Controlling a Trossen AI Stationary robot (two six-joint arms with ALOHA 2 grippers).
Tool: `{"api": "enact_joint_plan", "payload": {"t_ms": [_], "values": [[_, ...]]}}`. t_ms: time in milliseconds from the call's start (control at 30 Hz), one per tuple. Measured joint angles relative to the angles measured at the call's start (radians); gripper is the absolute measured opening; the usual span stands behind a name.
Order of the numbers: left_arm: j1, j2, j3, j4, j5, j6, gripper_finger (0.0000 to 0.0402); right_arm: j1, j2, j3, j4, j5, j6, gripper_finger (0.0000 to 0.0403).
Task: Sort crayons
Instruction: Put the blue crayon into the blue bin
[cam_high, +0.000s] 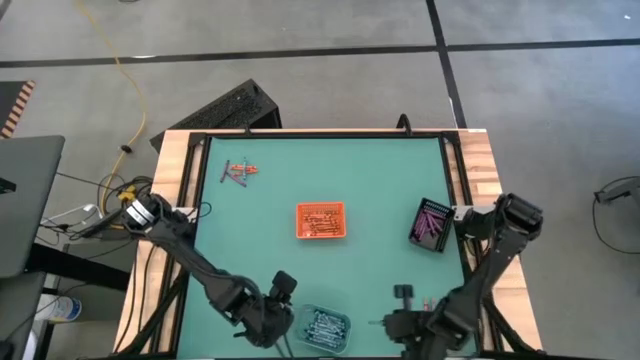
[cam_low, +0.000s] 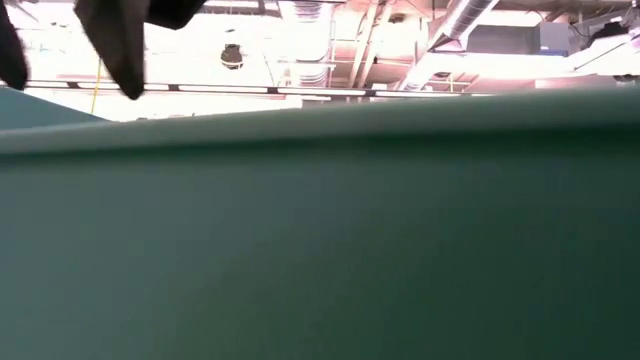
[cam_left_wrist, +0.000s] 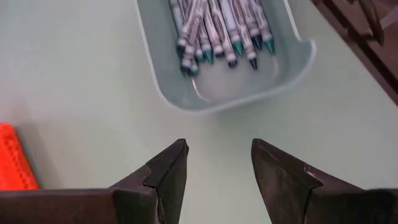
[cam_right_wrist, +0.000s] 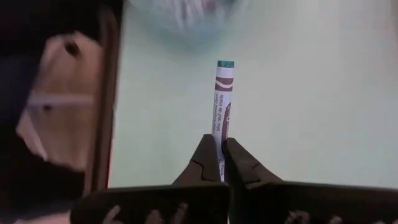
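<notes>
At the bottom right of the high view, the right gripper (cam_right_wrist: 219, 163) is clamped on one blue-grey crayon (cam_right_wrist: 223, 99), held just over the green counter (cam_high: 380, 180). The left gripper (cam_left_wrist: 217, 171) at bottom centre stands open and empty beside the clear tray (cam_left_wrist: 249, 93) of blue-grey crayons (cam_left_wrist: 217, 28). A few loose crayons (cam_high: 238, 172) lie at upper left

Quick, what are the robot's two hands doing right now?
Left gripper: open, empty, beside the clear plastic tray.
Right gripper: shut on a thin paper-wrapped teal-tipped crayon.
</notes>
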Motion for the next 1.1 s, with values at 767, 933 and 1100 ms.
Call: {"api": "enact_joint_plan", "payload": {"t_ms": [767, 933, 1100], "values": [[-0.152, 0.000, 0.000, -0.196, -0.177, -0.174, 0.0168, -0.283, 0.097, 0.000, 0.848, -0.203, -0.664, 0.0009], [-0.156, 0.000, 0.000, -0.193, -0.180, -0.175, 0.0168, -0.300, 0.150, 0.004, 0.847, -0.228, -0.623, 0.0012], [-0.156, 0.000, 0.000, -0.193, -0.175, -0.178, 0.0168, -0.311, 0.150, 0.006, 0.827, -0.255, -0.574, 0.0012]]}}
